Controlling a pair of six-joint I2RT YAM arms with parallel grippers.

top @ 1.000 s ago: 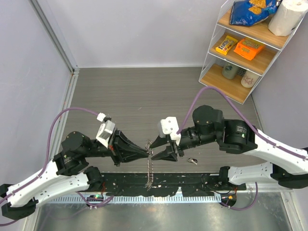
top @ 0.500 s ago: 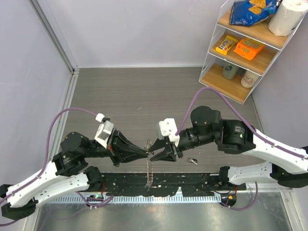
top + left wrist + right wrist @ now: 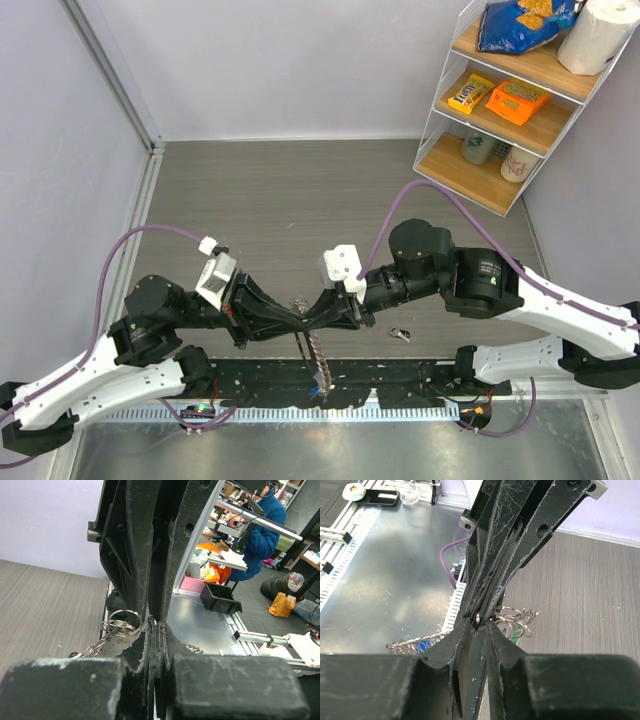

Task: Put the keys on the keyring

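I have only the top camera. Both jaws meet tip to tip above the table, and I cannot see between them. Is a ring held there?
Observer: Yes. The right wrist view shows a small metal ring pinched where the shut left jaws meet the closing right jaws.
Operator: Where is the green key?
Observer: Its head hangs in a bunch of rings right beside the tips, over the grey table.
Operator: And the blue tag?
Observer: It sits on the chain, on the other side of the tips, over the metal sheet.
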